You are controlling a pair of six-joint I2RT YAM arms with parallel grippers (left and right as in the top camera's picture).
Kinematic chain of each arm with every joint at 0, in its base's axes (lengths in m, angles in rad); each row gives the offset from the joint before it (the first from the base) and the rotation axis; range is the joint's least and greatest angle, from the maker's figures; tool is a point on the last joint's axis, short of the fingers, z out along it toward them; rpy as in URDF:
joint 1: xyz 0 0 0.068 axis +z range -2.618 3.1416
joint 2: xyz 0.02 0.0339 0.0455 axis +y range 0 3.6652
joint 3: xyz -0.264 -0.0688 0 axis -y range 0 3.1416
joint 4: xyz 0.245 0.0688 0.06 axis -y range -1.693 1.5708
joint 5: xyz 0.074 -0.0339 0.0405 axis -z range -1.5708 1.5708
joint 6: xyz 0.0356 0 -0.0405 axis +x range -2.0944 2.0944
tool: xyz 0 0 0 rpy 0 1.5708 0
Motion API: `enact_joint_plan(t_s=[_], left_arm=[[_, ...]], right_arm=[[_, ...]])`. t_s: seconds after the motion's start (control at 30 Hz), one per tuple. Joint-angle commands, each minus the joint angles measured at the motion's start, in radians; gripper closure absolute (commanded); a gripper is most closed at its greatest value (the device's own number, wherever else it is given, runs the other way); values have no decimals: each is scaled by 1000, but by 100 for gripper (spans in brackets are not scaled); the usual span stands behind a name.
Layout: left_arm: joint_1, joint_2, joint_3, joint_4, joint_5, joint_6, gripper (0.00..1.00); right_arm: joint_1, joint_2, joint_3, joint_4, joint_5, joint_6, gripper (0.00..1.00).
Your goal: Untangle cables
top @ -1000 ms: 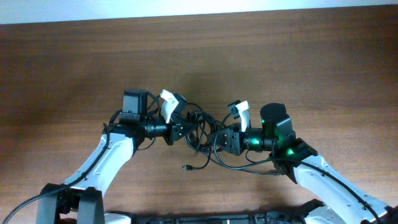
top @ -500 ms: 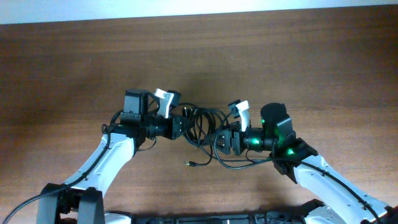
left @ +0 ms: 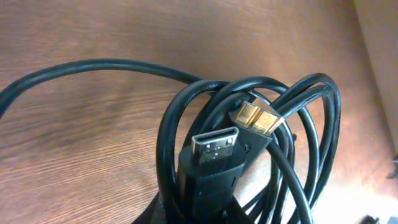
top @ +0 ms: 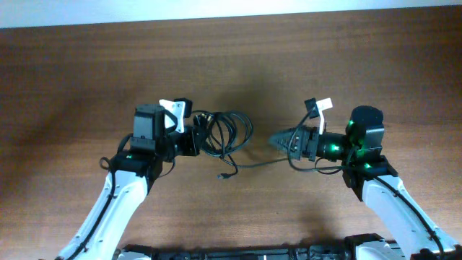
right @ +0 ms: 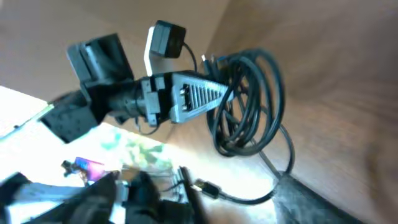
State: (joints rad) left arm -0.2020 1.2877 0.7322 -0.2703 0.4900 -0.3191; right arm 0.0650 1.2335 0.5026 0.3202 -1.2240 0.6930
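The cables (top: 225, 133) are black cords wound into one loose coil at the table's middle. My left gripper (top: 198, 139) is shut on the coil's left side. In the left wrist view the cables (left: 249, 124) loop up from the gripper (left: 208, 211), with a flat silver plug (left: 214, 146) and one gold plug (left: 258, 118) in front. One tail trails down to a small plug end (top: 224, 175) hanging above the wood. My right gripper (top: 277, 139) stands open, apart from the coil on its right. The right wrist view shows the cables (right: 245, 106), the tail's plug (right: 206, 186) and the open right gripper (right: 205, 208).
The wooden table (top: 86, 79) has a pale strip along its far edge (top: 216, 9). The right arm's own black wire (top: 307, 165) loops under its wrist. The left arm's white camera mount (right: 163, 43) shows in the right wrist view.
My right gripper has opened, let go of the cables and drawn back to the right. The left gripper has pulled the coil slightly left, and the tail now is stretched out.
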Motion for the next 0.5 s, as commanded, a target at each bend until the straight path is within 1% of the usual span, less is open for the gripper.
enact_joint_plan(t_s=[0.0, 0.03, 0.07, 0.1, 0.17, 0.2, 0.33, 0.37, 0.4, 0.47], left_arm=[[-1, -22, 6, -9, -45, -51, 100], [-1, -22, 6, -9, -46, -51, 100], [-1, -22, 6, -9, -48, -56, 100], [-1, -22, 6, -9, -59, -68, 100], [-2, -22, 6, -9, -72, -85, 100], [-2, -22, 6, -9, -72, -85, 100], [-2, -22, 6, -9, -72, -85, 100], [-2, -22, 6, -10, -72, -84, 100], [-2, -22, 6, -10, -72, -84, 100], [-6, -22, 6, -8, -73, -84, 100]], right_arm=[[20, -1, -6, -2, -48, 84, 8], [31, -1, -6, -2, -47, 83, 8], [45, -1, -6, -2, -39, 83, 15], [66, -1, -6, -2, -13, 83, 27], [114, -1, -6, -2, 69, 83, 39], [156, -1, -6, -2, 151, 83, 43], [288, -1, -6, 0, 398, 82, 49], [325, -1, -6, 0, 459, 82, 54], [353, -1, -6, 6, 506, 82, 56], [438, -1, -6, 43, 610, 82, 56]])
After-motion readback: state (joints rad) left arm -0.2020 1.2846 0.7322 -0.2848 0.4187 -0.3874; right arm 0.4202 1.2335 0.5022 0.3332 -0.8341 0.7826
